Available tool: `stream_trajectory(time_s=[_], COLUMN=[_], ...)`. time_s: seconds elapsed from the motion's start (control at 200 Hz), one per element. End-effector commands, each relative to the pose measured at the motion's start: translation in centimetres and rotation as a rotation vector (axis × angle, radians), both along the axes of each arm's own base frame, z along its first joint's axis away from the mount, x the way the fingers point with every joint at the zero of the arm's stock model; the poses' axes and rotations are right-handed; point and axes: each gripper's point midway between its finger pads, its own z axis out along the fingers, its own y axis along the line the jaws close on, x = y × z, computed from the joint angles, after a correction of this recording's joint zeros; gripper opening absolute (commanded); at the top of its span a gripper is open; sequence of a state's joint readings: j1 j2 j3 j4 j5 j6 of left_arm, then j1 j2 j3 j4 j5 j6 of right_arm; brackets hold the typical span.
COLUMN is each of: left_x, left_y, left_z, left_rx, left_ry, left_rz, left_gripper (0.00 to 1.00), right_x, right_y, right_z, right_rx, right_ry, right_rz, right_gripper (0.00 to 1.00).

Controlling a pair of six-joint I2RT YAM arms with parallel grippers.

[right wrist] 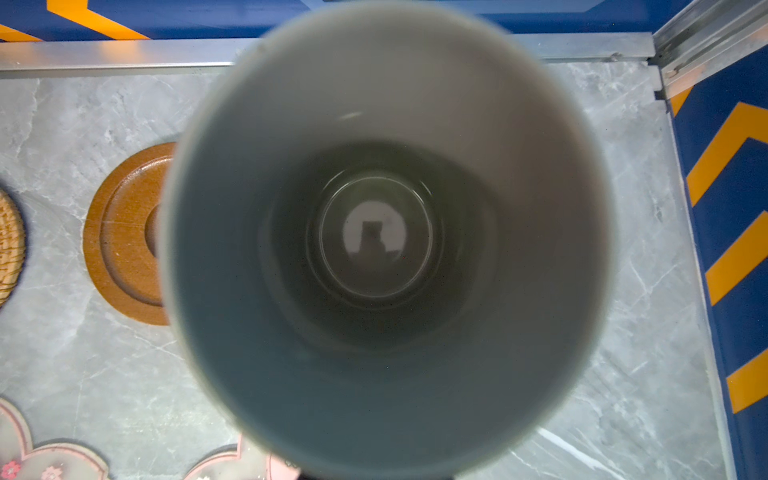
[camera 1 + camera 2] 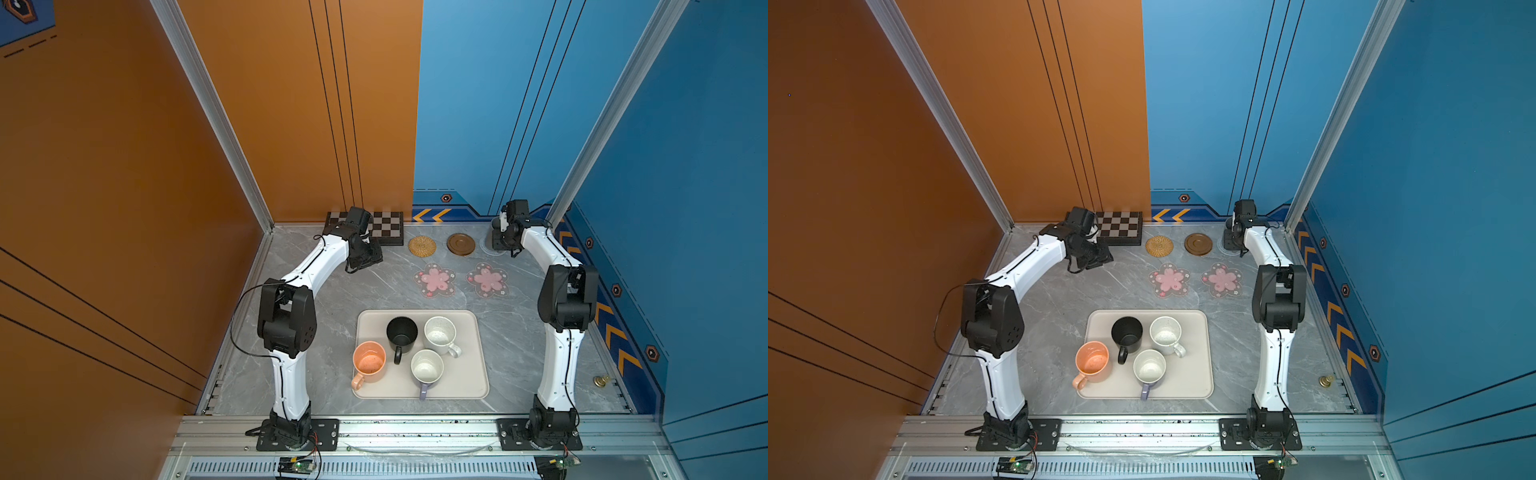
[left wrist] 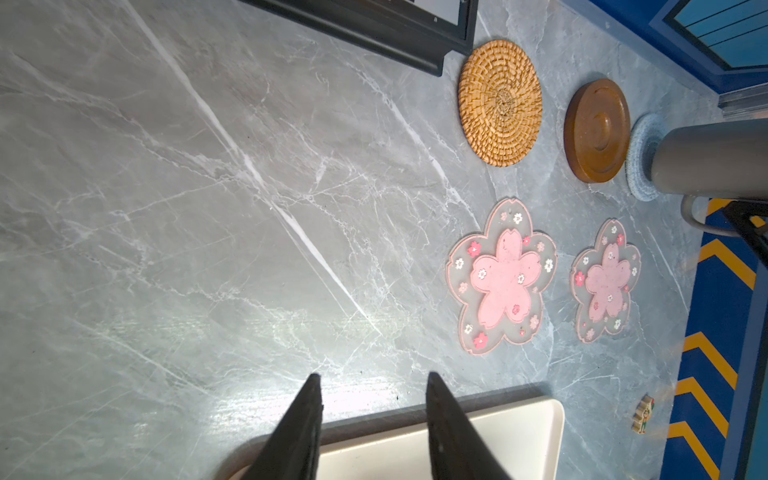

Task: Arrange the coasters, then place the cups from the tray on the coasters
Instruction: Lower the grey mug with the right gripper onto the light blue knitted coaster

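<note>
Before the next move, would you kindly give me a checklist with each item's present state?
1. The grey mug is above the grey-blue coaster: ok.
2. Its base is seated on that coaster: cannot tell.
3. The right gripper has its jaws shut at the mug's handle: ok.
4. The left gripper has its jaws open and empty: ok.
5. The rattan coaster, wooden coaster and blossom coasters are bare: ok.
6. The black mug, speckled mug, peach mug and lavender mug stand upright on the tray: ok.

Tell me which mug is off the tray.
The grey mug: it is at the grey-blue coaster in the far right corner, while the other four sit on the tray.
</note>
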State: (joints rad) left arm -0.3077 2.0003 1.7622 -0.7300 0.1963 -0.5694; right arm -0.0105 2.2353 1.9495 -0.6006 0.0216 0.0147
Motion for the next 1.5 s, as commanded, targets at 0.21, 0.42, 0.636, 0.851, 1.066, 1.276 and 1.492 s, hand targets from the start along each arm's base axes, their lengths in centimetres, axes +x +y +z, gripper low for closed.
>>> stream_trajectory(time_s=[0.21, 0.42, 0.636, 0.851, 1.066, 1.276, 1.492], left_x=[-0.2, 0.1, 0.1, 0.2, 0.2, 0.1, 0.2], left_y=[-0.6, -0.7, -0.8, -1.0, -1.1, -1.3, -1.4], left_z=[-0.4, -0.4, -0.4, -0.2, -0.4, -0.7, -0.7], left_rx=[-0.018, -0.021, -0.025, -0.033, -0.035, -0.032, -0.033], left_ry=[0.028, 0.026, 0.026, 0.024, 0.029, 0.036, 0.035], left_rz=[-0.009, -0.007, -0.007, -0.008, -0.007, -0.012, -0.013], left_gripper=[0.42, 0.42, 0.42, 0.42, 0.42, 0.42, 0.42], right_x=[2.0, 2.2, 2.0, 1.6, 1.4, 1.4, 1.6], right_y=[-0.5, -0.4, -0.4, -0.5, -0.5, -0.6, -0.6], right_z=[2.8, 2.6, 2.1, 1.3, 0.9, 0.6, 0.8], right_rx=[-0.001, 0.01, 0.01, 0.005, 0.004, 0.0, -0.005], right_ry=[-0.097, -0.089, -0.072, -0.04, -0.026, -0.021, -0.028], right_rz=[0.003, 0.004, 0.003, -0.004, -0.003, -0.001, 0.002], right_gripper=[0.0, 0.0, 0.0, 0.0, 0.13, 0.11, 0.06])
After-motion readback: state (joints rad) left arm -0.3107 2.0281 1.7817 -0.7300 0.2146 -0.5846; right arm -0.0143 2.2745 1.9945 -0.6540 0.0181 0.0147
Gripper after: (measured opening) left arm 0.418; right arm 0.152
